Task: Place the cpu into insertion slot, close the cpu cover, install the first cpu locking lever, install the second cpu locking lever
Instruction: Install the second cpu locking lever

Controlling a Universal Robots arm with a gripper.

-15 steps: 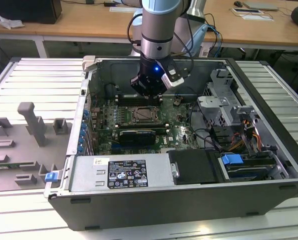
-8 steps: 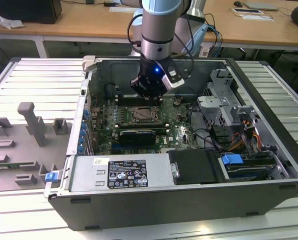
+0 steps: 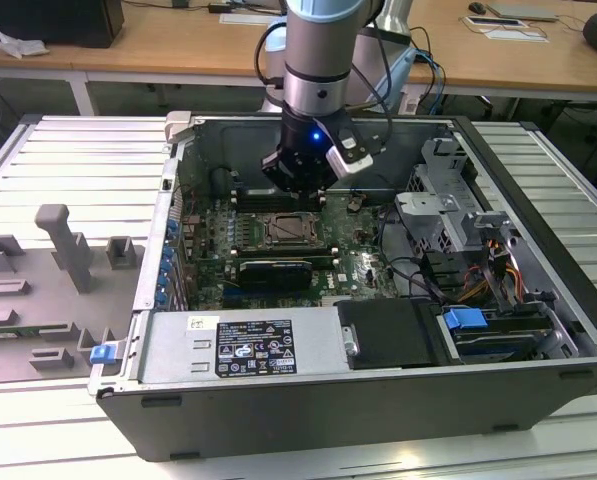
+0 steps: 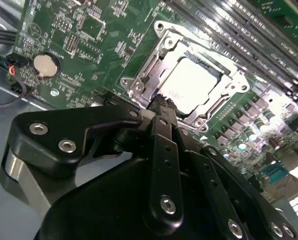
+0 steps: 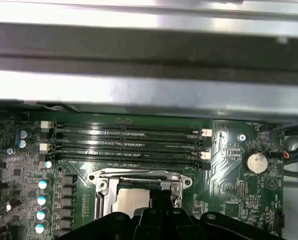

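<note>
The cpu (image 4: pixel 191 82) is lying in the insertion slot (image 4: pixel 223 102) on the green motherboard (image 3: pixel 353 262) inside the open computer case (image 3: pixel 538 200), with the cpu cover (image 4: pixel 153 65) lying closed around it. The hand (image 4: pixel 161 102) is hovering just above the socket's edge, its fingers (image 4: pixel 158 130) looking pressed together and pinching nothing. Black memory slots (image 5: pixel 129 142) are running beside the socket.
</note>
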